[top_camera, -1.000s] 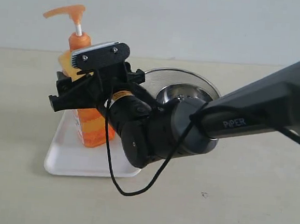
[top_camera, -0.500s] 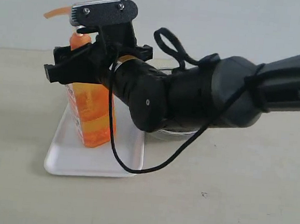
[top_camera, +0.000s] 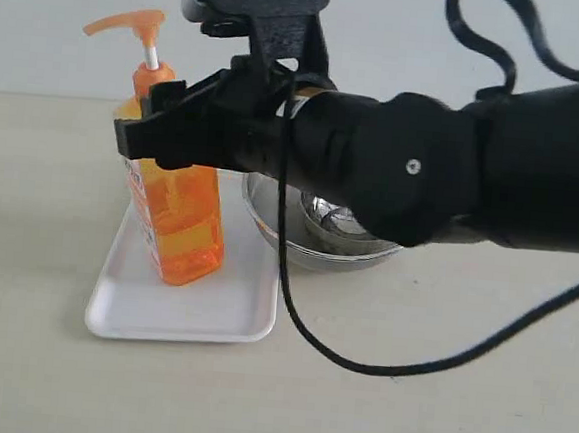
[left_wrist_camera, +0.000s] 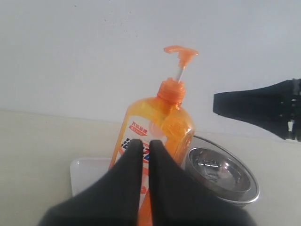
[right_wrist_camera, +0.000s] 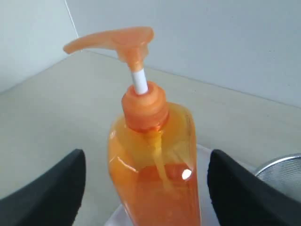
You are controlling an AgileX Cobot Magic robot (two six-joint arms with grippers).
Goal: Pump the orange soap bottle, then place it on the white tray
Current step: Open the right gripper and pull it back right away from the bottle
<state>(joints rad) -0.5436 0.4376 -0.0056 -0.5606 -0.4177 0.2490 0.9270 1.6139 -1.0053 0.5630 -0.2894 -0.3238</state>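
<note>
Now the right gripper stands wide open with nothing in its grasp. Its two fingers flank the shoulders of the bottle, and the right wrist view shows a gap on each side. The bottle stands upright between those fingers, on the tray below them. The pump head is raised on its stem just above finger level. The left gripper is closed on nothing and points at the bottle's label from a little way off.

The main risk, as I judge it, is the spout. It overhangs to one side above the fingers, so a finger rising straight up could catch under it and lift or tip the bottle. A sideways drift could also nudge the shoulder, and a tall bottle on a light tray may topple easily or slide the tray. The bowl lies under the wrist, and a falling bottle could strike it. The cable hanging below the arm passes close to the tray's corner and might snag it.

A second ago the right gripper sat lower, around the bottle's body, with the wrist angled up from beneath. It has since climbed to shoulder height and levelled out. The bottle and tray have not moved.
</note>
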